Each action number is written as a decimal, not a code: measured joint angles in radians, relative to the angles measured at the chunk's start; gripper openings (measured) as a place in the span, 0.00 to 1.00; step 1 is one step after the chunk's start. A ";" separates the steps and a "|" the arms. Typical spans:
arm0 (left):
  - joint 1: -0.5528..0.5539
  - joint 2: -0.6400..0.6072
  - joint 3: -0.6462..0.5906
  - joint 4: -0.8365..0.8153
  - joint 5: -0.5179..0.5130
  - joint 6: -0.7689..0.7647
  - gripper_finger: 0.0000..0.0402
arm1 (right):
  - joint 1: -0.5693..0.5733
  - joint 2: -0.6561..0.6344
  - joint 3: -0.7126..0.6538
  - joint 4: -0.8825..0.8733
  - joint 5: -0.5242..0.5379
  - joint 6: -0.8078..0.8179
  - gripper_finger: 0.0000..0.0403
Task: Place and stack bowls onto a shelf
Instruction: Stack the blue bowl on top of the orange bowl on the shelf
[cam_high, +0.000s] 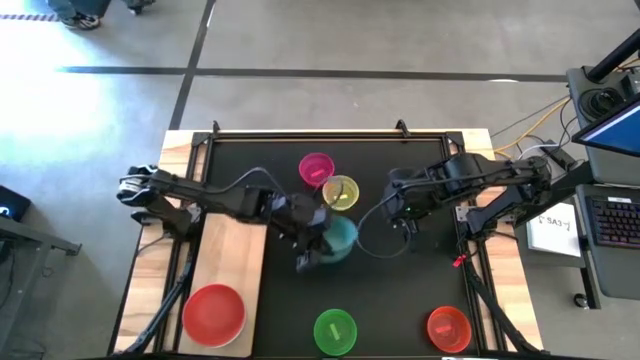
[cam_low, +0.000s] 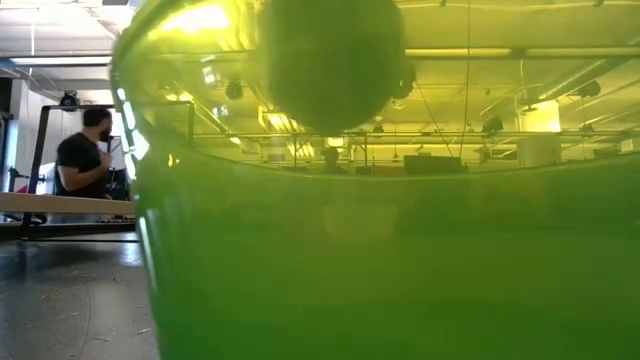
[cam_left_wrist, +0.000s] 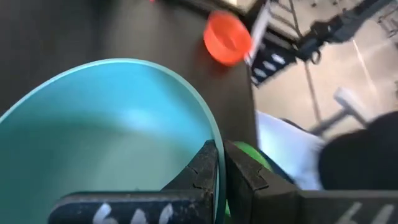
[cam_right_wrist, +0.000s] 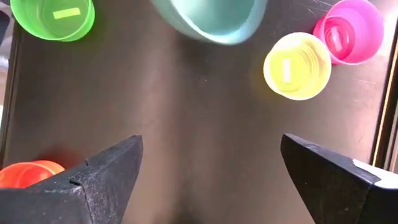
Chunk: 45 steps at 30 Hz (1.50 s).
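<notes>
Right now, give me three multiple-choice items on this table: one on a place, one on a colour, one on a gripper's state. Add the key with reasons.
1. Where does the large red bowl sit?
A. on the wooden shelf
B. inside the magenta bowl
C. under the right gripper

2. What colour is the bowl held by the left gripper?
A. yellow
B. teal
C. white

3. How does the right gripper stand?
A. shut on the yellow bowl
B. shut on the green bowl
C. open over bare mat

Key: 1 A, the high view shows it on the board's near end. 2 B, the left wrist view shows the fingers pinching the teal bowl at its rim. 3 C, the right wrist view shows the fingers wide apart with nothing between them.
</notes>
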 joint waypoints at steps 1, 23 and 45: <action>-0.020 -0.004 0.000 -0.024 0.001 -0.050 0.00 | 0.000 0.000 0.000 0.000 0.000 0.000 0.92; -0.475 -0.022 0.482 -0.887 -0.573 -0.661 0.00 | 0.000 0.019 -0.002 0.000 0.000 0.036 0.92; -0.671 0.359 0.843 -1.164 -0.398 -0.983 0.00 | 0.000 0.019 -0.003 0.000 0.001 0.091 0.92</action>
